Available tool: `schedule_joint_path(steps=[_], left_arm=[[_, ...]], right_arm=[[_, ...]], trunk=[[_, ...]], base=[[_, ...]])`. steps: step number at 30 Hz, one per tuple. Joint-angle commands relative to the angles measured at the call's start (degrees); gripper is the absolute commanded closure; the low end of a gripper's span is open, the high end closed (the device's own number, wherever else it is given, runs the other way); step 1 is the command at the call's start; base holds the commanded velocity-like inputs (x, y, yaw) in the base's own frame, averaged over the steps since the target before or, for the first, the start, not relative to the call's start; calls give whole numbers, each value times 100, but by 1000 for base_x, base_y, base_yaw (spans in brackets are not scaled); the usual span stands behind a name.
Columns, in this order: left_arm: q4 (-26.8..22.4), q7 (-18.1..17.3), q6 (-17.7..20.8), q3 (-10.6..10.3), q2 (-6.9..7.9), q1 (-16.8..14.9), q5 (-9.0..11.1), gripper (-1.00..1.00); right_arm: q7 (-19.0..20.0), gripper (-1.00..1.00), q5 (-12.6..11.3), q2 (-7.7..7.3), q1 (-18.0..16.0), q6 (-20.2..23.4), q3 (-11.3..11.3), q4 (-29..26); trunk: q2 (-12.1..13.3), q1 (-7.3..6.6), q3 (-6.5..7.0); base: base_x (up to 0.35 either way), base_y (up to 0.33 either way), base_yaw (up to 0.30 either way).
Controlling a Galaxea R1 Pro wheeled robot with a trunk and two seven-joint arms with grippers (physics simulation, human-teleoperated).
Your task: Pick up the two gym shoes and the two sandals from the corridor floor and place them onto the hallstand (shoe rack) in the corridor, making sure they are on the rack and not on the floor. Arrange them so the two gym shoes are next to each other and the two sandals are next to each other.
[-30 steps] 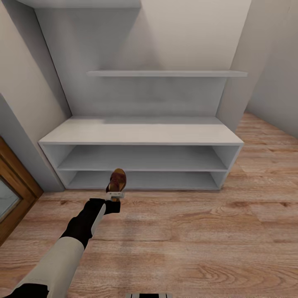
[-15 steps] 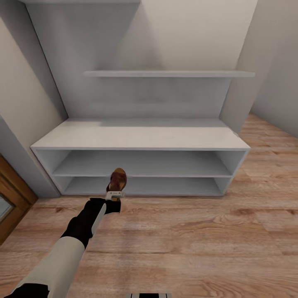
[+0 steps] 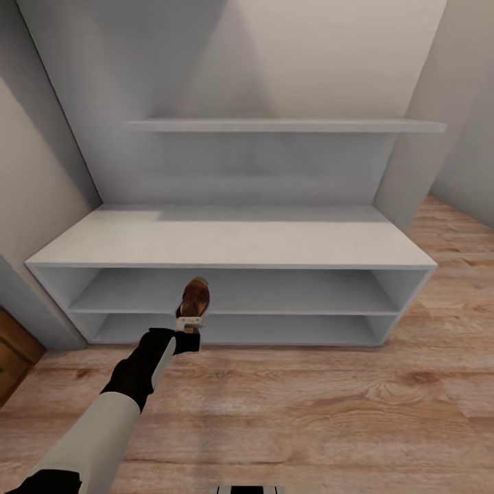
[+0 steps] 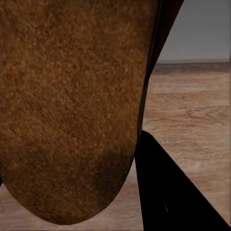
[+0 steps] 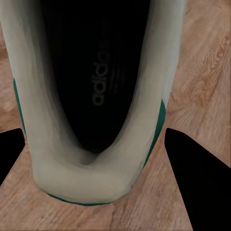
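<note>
A dark brown sandal (image 3: 195, 299) is held toe-up in my left gripper (image 3: 190, 322), which is shut on its heel end, just in front of the hallstand (image 3: 233, 241) and level with its lower shelves. In the left wrist view the sandal's brown sole (image 4: 72, 106) looms close beside one dark finger (image 4: 166, 192). In the right wrist view a white gym shoe (image 5: 96, 62) with a green stripe sits heel-first in my right gripper (image 5: 94, 131), shut on it above the corridor floor (image 5: 202, 72). The other sandal and other gym shoe are out of view.
The hallstand's bench has two long open shelves (image 3: 226, 295), and a wall shelf (image 3: 274, 126) hangs above it. Walls close in on both sides. A brown wooden door frame (image 3: 14, 353) stands at the far left. Plank floor (image 3: 309, 412) stretches before the rack.
The whole view has shifted: the hallstand looms larger and lower, so the camera has come closer. My left arm keeps the same pose with the sandal in it.
</note>
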Motion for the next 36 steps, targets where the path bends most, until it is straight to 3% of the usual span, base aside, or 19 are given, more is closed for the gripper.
schedule_joint_path(steps=[1,11,23,36], left_arm=[[-6,-24,29,-2,1,-3,-4,100],[-5,-24,29,6,2,-7,0,100],[-13,-24,21,9,2,-7,8,100],[-112,-24,20,9,10,16,-7,100]], right_arm=[[-2,100,-45,-2,-4,-25,3,6],[-2,100,-45,13,-5,-25,3,6],[-2,100,-45,17,-5,-25,3,6],[-2,100,-45,17,-5,-25,3,6]], trunk=[[-2,2,-5],[-2,2,-5],[-2,2,-5],[-2,2,-5]], base=[[339,0,0],[339,-25,0],[305,-174,0],[83,-35,0]])
